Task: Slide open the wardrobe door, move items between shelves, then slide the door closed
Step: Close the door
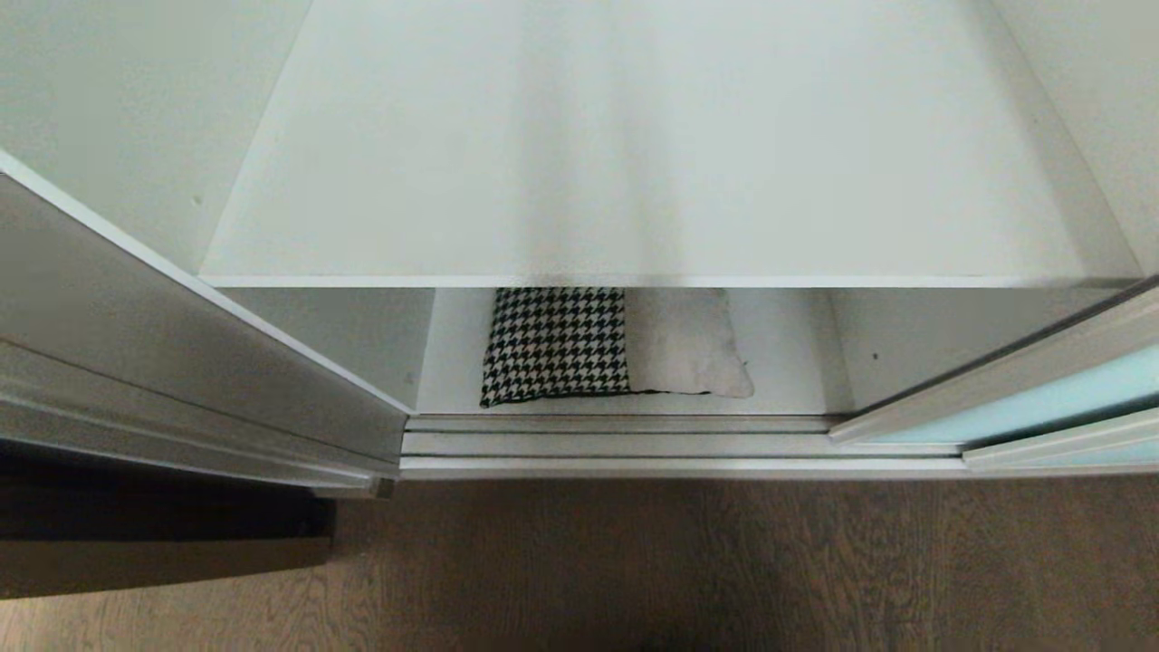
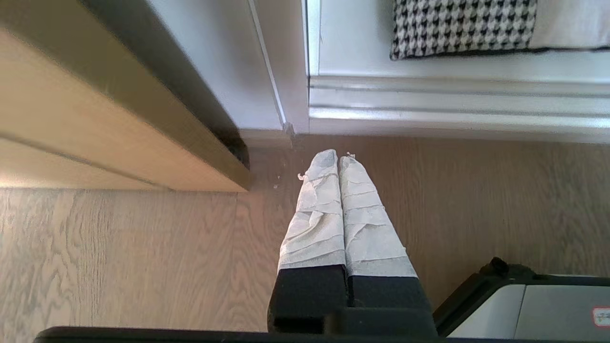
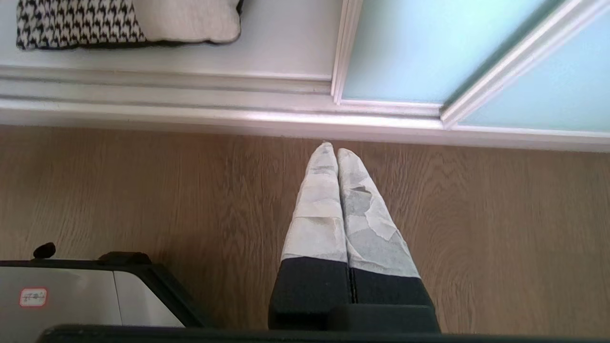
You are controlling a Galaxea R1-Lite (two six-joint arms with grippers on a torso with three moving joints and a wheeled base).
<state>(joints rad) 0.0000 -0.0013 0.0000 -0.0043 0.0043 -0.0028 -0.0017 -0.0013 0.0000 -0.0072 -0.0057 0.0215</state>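
The wardrobe stands open before me. The sliding wardrobe door, pale aqua glass in a silvery frame, is pushed to my right. On the lowest of the shelves lies one patchwork cushion: houndstooth at left, cream at right. The upper shelf is bare. My left end effector and right end effector hang closed and empty above the wooden floor, just short of the door track.

Both grippers' jaws closed, pointing forward.
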